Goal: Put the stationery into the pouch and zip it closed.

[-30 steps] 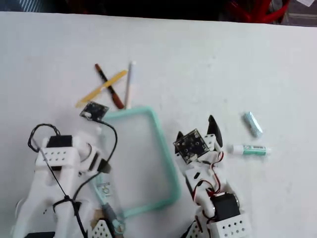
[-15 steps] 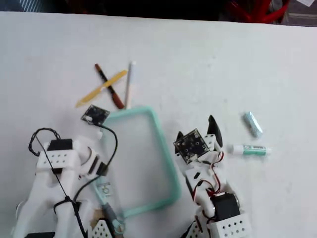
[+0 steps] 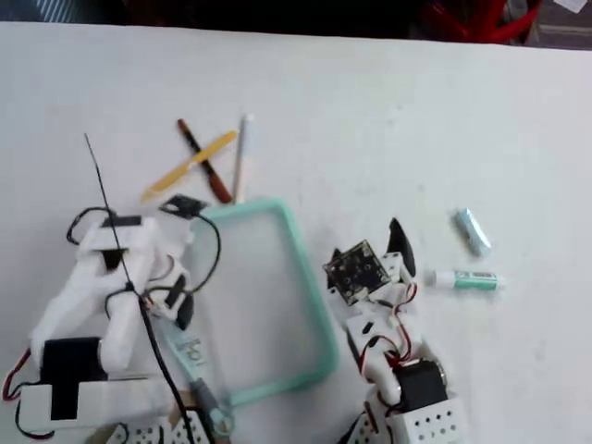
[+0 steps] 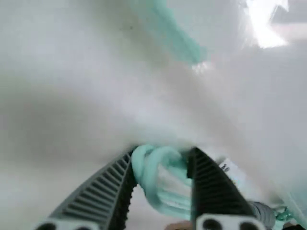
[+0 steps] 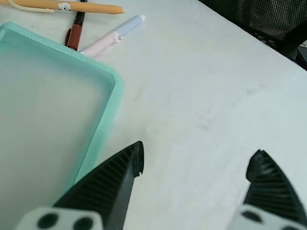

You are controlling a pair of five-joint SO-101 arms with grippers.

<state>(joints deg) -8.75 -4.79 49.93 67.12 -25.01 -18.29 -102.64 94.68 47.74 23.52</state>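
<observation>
- The pouch (image 3: 309, 277), clear with a teal rim, lies flat near the middle of the table (image 3: 370, 120).
- The left gripper (image 4: 160, 163) has its fingers clamped on a bunched bit of the pouch's teal edge.
- The right gripper (image 5: 199, 158) sits just beside the pouch's other long edge, fingers wide apart.
- A yellow pen (image 3: 190, 165), brown pen (image 3: 193, 142) and white pen (image 3: 242, 157) lie just beyond the pouch's far corner.
- A glue stick (image 3: 462, 278) and a small teal tube (image 3: 473, 230) lie near the right gripper.
</observation>
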